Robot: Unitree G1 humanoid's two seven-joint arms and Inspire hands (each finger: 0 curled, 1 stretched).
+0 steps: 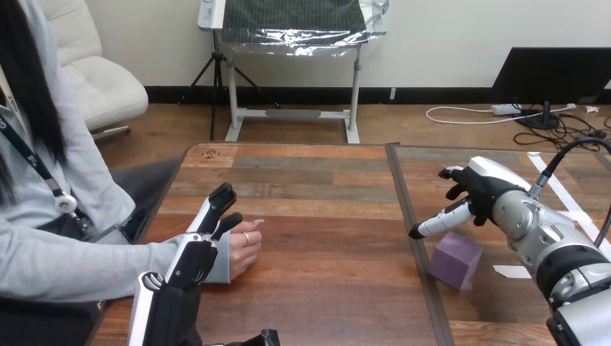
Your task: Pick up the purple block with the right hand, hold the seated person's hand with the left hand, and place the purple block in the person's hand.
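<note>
Down just beside the purple block (455,259) on the table (324,216), right hand (479,191) is showing open fingers; pickup pending. Left hand (209,223), fingers straight, is held up beside the person's hand (243,246); clasp, handover pending.

A: How many blocks are there?
B: One purple block (455,259).
A: And robot hands?
B: Two: the left hand (193,261) and the right hand (479,189).
A: How many people sit there?
B: One person (50,223).
A: How many of their hands can you see?
B: Just one, the person's hand (245,249).
A: And tables?
B: Two tables (324,216), with two bits of white tape (512,272) on them.
</note>
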